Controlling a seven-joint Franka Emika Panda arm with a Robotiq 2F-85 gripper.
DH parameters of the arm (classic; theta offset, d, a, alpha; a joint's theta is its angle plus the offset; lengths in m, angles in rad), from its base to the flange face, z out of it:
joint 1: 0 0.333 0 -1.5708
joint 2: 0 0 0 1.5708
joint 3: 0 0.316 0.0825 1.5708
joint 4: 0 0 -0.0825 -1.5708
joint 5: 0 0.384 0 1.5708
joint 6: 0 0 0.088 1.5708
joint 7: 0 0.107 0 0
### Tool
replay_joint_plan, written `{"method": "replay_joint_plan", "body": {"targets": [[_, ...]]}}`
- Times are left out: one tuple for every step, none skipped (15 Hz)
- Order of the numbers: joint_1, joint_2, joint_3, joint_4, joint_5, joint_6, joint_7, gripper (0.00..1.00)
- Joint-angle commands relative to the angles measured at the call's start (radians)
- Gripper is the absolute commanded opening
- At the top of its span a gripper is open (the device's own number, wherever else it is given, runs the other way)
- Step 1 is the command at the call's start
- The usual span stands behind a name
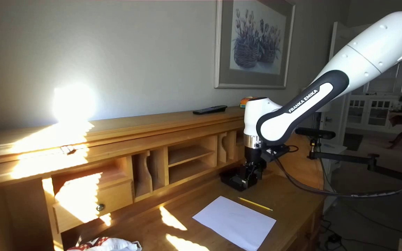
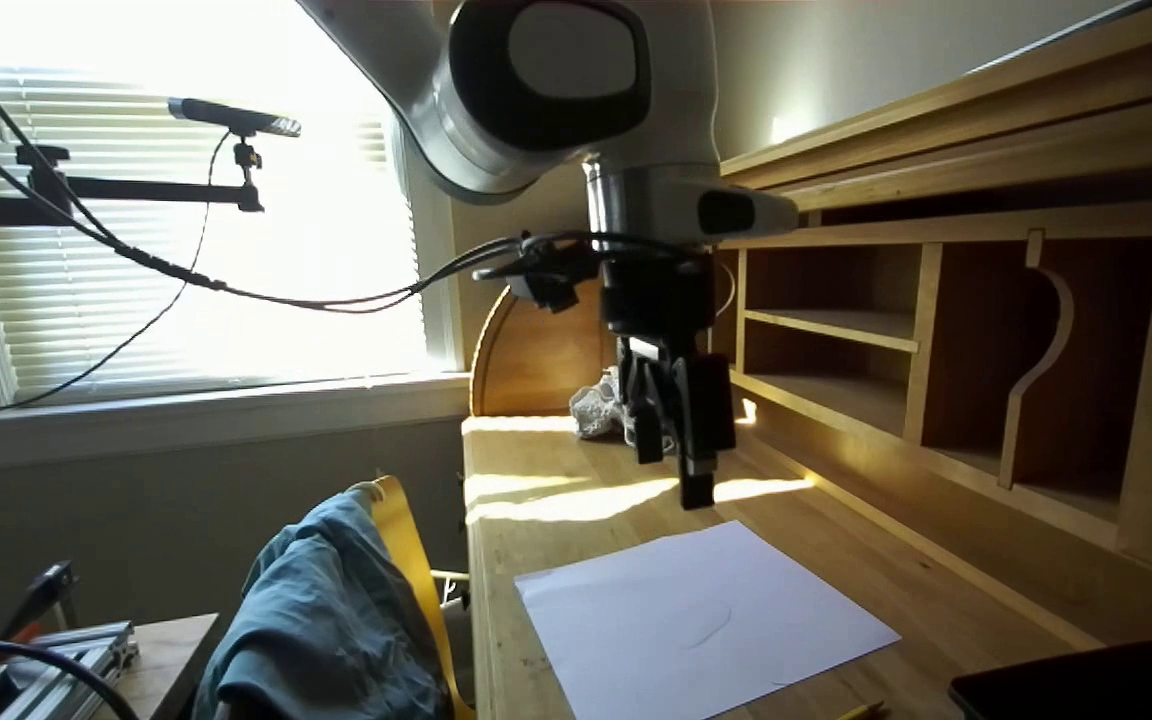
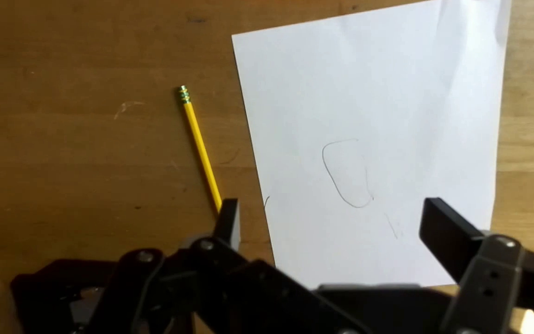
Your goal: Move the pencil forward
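Spread wide, the gripper [image 3: 331, 218] hangs over the desk [image 3: 109, 185], its two fingers [image 3: 450, 229] well apart to left and right in the wrist view, with a sheet of paper [image 3: 415, 93] showing between them. In an exterior view the fingers [image 2: 698, 487] overlap, so their gap is hard to judge there.

The yellow pencil [image 3: 202, 150] lies on the desk, just left of the paper in the wrist view and apart from it. Its green-banded far end shows plainly; its near end is hidden behind the left finger. In an exterior view the whole pencil [image 1: 255, 204] is seen right of the paper, its ends too small to make out. At the near edge of an exterior view only a short piece of the pencil [image 2: 864, 711] shows, the rest cut off.

On the paper a thin loop [image 3: 330, 175] is clear, while strokes [image 3: 391, 226] nearby are almost too faint to read. The gripper hides the paper's near right corner.

In an exterior view a black tray [image 1: 228, 183] stands beyond the pencil, partly blocked by the gripper, its inside hard to see. At the near right corner of an exterior view a black object [image 2: 1086, 685] is cut off, and whether it is that tray is unclear. A red-and-white cloth [image 1: 105, 245] is cut off at near left. On the top ledge [image 1: 173, 119] an orange thing [image 1: 245, 101] sits half behind the arm [image 1: 368, 52], its kind unclear.
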Motion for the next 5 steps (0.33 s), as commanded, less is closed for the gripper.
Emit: {"method": "replay_joint_plan", "body": {"targets": [[-0.016,-0.009,0.02,0.012,-0.022,-0.024,0.019,1.0],[-0.016,-0.014,0.023,0.018,-0.026,-0.031,0.023,1.0],[-0.016,-0.014,0.024,0.017,-0.025,-0.031,0.023,1.0],[-0.017,-0.012,0.024,0.016,-0.025,-0.031,0.023,1.0],[-0.018,-0.009,0.024,0.016,-0.025,-0.031,0.023,1.0]]}}
